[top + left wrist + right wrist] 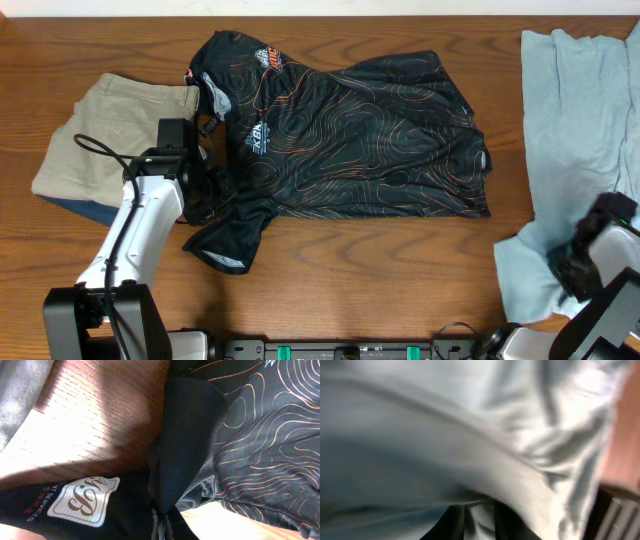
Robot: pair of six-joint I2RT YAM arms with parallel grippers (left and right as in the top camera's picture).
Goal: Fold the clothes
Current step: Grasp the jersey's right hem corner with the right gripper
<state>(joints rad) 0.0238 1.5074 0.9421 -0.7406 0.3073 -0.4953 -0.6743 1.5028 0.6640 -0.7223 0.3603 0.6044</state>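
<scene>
The black jersey (360, 140) with thin orange contour lines lies spread across the middle of the table, collar to the left. My left gripper (215, 180) is at its left edge near the lower sleeve. In the left wrist view it (162, 527) is shut on a raised fold of the black jersey (265, 435), beside a white logo patch (82, 500). My right gripper (575, 262) is at the far right on a light blue garment (580, 110). In the right wrist view its fingers (480, 517) are opening at that pale fabric (470, 435).
Folded khaki shorts (110, 135) lie at the left, close behind the left arm, over something dark blue. The light blue garment runs down the right edge of the wooden table (380, 270). Bare wood shows in front of the jersey.
</scene>
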